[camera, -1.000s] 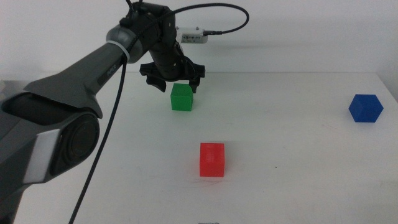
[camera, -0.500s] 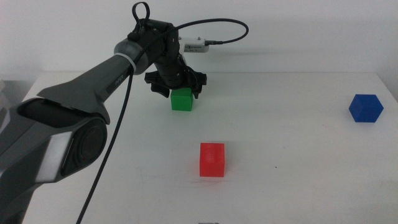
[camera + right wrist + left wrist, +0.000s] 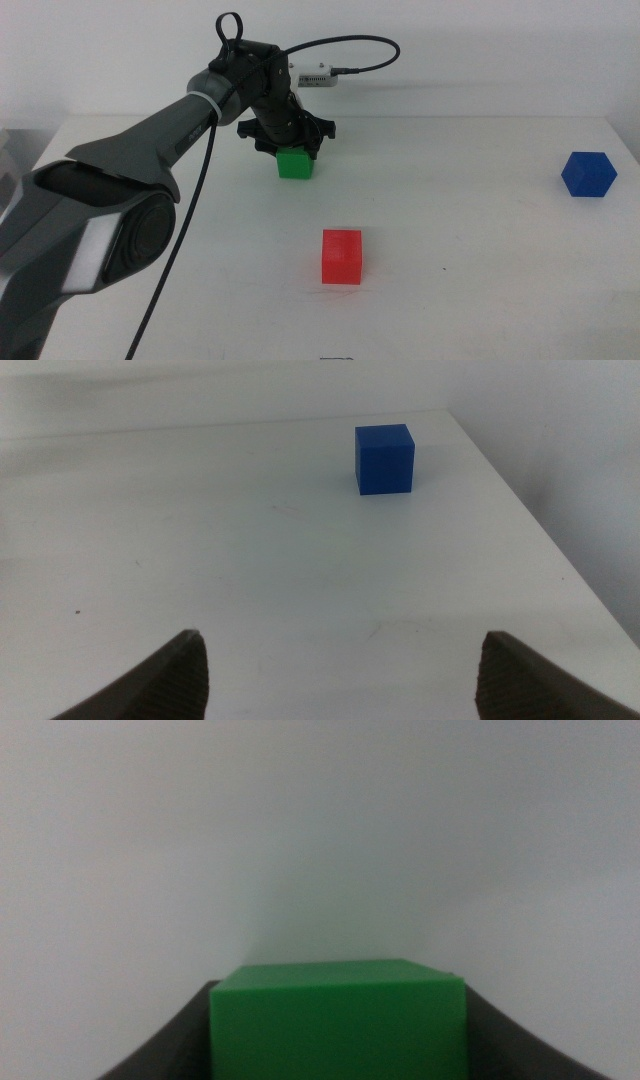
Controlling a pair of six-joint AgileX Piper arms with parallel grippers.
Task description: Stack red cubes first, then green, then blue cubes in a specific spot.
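Right pincer (image 3: 340, 670): waiting at the near edge of the bench (image 3: 480, 290), out of the middle view; jaws spread wide apart, nothing between them
Red cube (image 3: 341, 256): nearest of the three, alone on the open white surface, upright, nothing touching it
Blue cube (image 3: 587, 174): off by the right edge, well apart from the other two; sits ahead of the waiting pincer (image 3: 384, 458)
Green cube (image 3: 294, 164): farthest back, resting on the bench; fills the gap between the dark jaws (image 3: 338, 1020)
Left pincer (image 3: 292, 150): down over the green cube, jaws straddling it on both sides; clamped or just hugging it, can't tell
Cable (image 3: 345, 42): black, loops from the left wrist to a small white box mounted on that wrist
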